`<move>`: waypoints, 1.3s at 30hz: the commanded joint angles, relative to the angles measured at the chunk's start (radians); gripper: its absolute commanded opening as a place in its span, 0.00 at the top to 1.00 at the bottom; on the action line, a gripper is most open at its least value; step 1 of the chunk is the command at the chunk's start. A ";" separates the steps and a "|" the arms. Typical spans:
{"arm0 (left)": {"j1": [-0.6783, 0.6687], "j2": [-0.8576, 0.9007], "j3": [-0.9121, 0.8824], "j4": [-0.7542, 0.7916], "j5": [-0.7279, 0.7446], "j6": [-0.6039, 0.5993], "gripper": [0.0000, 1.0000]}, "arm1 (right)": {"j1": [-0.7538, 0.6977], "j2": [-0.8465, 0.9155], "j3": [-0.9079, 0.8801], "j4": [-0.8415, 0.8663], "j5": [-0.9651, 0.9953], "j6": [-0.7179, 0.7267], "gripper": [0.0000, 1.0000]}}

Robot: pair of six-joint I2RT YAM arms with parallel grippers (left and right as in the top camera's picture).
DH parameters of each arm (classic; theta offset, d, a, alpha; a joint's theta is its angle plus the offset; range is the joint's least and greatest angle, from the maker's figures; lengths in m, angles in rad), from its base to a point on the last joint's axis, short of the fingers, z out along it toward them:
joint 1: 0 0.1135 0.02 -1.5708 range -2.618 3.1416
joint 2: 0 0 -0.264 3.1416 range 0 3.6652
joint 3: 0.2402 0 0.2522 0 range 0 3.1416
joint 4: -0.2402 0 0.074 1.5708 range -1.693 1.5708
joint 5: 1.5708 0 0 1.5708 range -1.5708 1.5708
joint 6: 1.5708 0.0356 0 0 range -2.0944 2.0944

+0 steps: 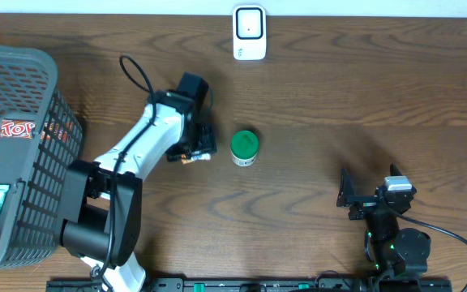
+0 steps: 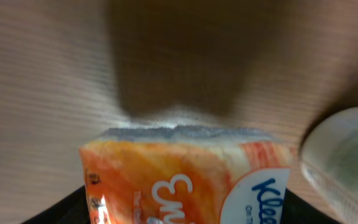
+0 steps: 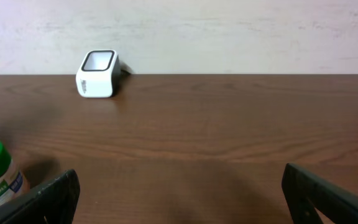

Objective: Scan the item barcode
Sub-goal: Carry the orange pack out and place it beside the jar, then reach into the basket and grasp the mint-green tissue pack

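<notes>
- Brown worktop point(image 1: 323, 105); left pincer point(image 1: 194, 152) pinches an orange tissue pack point(image 2: 179, 180), right pincer point(image 3: 182, 196) spread.
- Carry it to the scanner point(image 1: 250, 32) — barcode facing the window, clear of the jar point(image 1: 244, 148).

**Tissue pack is sitting well short of the scanner**

The Kleenex tissue pack point(image 2: 179, 180), orange with a white label in blue lettering, is sitting clamped between the fingers of the left gripper point(image 1: 191, 154), left of the table's centre, its grey sealed end facing away from the wrist. The barcode scanner point(image 1: 250, 32), white with a dark window, is standing midway along the table's far edge, well apart from the pack.
</notes>
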 commanded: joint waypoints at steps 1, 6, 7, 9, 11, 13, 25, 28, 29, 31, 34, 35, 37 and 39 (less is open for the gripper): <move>-0.017 -0.004 -0.058 0.062 0.039 -0.018 0.30 | -0.007 -0.002 -0.003 -0.001 0.005 -0.008 0.01; -0.036 -0.011 -0.063 0.079 0.038 -0.020 0.20 | -0.007 -0.002 -0.003 -0.001 0.005 -0.008 0.01; -0.036 -0.018 -0.053 0.079 0.038 -0.018 0.06 | -0.007 -0.002 -0.003 -0.001 0.005 -0.008 0.01; -0.033 -0.041 -0.015 0.059 0.032 -0.010 0.00 | -0.007 -0.002 -0.003 -0.001 0.005 -0.008 0.01; -0.024 -0.079 0.042 0.034 0.026 0.023 0.00 | -0.007 -0.002 -0.003 -0.001 0.005 -0.008 0.01; -0.005 -0.135 0.132 -0.006 -0.008 0.049 0.00 | -0.007 -0.002 -0.003 -0.001 0.005 -0.008 0.01; 0.373 -0.399 0.702 -0.333 -0.352 0.056 0.01 | -0.007 -0.002 -0.003 -0.001 0.005 -0.008 0.01; 0.590 -0.419 0.714 -0.425 -0.374 -0.015 0.01 | -0.007 -0.002 -0.003 -0.001 0.005 -0.008 0.01; 0.653 -0.418 0.714 -0.460 -0.373 -0.056 0.01 | -0.007 -0.002 -0.003 -0.001 0.005 -0.008 0.01; 0.787 -0.406 0.707 -0.538 -0.373 -0.182 0.01 | -0.007 -0.002 -0.003 -0.001 0.005 -0.008 0.01; 0.982 -0.373 0.673 -0.630 -0.342 -0.352 0.01 | -0.007 -0.002 -0.003 -0.001 0.005 -0.008 0.01; 1.023 -0.363 0.663 -0.644 -0.333 -0.364 0.01 | -0.007 -0.002 -0.003 -0.001 0.005 -0.008 0.01; 1.093 -0.337 0.636 -0.661 -0.328 -0.366 0.01 | -0.007 -0.002 -0.003 -0.001 0.005 -0.008 0.01; 1.138 -0.313 0.603 -0.661 -0.329 -0.365 0.01 | -0.007 -0.002 -0.003 -0.001 0.005 -0.008 0.01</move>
